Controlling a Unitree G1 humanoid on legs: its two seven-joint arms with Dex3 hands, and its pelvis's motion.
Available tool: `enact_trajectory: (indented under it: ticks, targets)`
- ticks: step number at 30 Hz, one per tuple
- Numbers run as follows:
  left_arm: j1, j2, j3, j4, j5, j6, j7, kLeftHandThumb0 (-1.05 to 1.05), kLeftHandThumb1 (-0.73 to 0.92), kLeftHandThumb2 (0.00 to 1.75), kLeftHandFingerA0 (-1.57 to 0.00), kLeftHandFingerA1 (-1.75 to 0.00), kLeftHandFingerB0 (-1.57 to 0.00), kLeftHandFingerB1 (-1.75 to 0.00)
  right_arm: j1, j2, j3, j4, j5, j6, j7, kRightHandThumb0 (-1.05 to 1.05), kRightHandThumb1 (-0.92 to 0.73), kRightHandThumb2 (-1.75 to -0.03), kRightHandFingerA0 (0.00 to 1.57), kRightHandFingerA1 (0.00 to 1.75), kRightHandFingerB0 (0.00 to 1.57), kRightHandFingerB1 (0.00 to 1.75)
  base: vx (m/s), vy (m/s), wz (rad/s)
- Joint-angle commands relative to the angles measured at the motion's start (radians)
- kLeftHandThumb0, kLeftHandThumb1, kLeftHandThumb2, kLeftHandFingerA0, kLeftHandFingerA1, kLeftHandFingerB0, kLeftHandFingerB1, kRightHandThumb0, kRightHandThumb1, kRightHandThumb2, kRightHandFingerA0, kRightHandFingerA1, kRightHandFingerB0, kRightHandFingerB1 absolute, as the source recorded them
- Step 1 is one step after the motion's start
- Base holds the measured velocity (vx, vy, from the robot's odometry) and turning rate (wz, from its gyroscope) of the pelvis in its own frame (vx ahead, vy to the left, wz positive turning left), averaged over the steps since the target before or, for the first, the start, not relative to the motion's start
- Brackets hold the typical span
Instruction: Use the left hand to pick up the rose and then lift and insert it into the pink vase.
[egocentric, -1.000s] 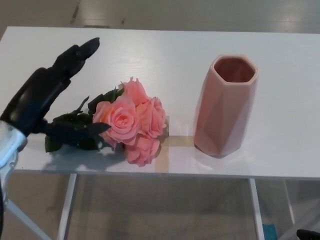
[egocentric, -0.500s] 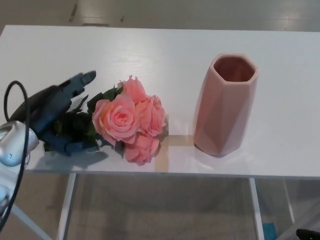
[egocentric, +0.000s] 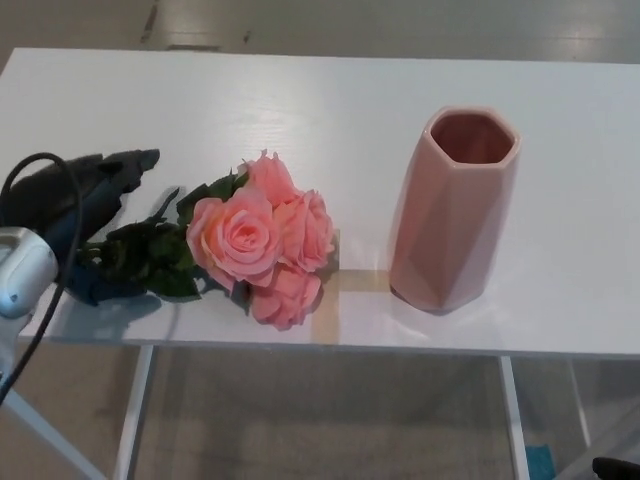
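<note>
Item: my left hand (egocentric: 75, 215) is open beside rose (egocentric: 250, 240) stems, blooms lying just right of it, pink vase (egocentric: 452, 210) standing further right.

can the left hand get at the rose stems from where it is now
Probably yes. The left hand already sits at the leafy stem end of the rose bunch, low over the white table, with nothing between them. The pink vase stands well off to the other side, clear of the approach.

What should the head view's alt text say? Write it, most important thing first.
The robot's black left hand lies at the leafy stem end of a bunch of pink roses on a white table. An empty pink vase stands upright to their right.
</note>
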Motion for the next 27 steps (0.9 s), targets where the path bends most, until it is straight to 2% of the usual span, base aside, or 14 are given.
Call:
enact_trajectory:
  ticks: [1,2,12,27]
  targets:
    - [-0.014,-0.015,-0.012,0.014,0.065,-0.016,0.027,-0.50,0.34,0.70,0.00,-0.10,0.00,-0.16,0.007,-0.009,-0.001,0.007,0.012,-0.002,0.004,-0.18,-0.61,-0.57,0.64,0.51,0.54,0.46,0.00,0.000,0.00]
    - [-0.033,-0.035,-0.021,0.040,0.068,-0.016,0.030,-0.48,0.36,0.60,0.00,-0.07,0.00,-0.17,0.007,-0.010,0.002,0.008,0.008,-0.004,0.004,-0.18,-0.60,-0.57,0.64,0.51,0.54,0.46,0.00,0.000,0.00]
    - [-0.097,-0.092,-0.051,0.167,0.100,-0.031,0.046,-0.47,0.37,0.59,0.00,-0.06,0.00,-0.16,0.005,-0.010,-0.003,0.001,0.018,-0.003,0.017,-0.18,-0.61,-0.57,0.64,0.51,0.54,0.46,0.00,0.000,0.00]
    - [-0.114,-0.140,-0.081,0.221,0.132,-0.002,0.027,-0.52,0.36,0.63,0.00,-0.08,0.00,-0.14,-0.006,-0.009,-0.017,0.002,0.029,0.000,0.021,-0.19,-0.60,-0.57,0.63,0.51,0.53,0.46,0.00,0.000,0.00]
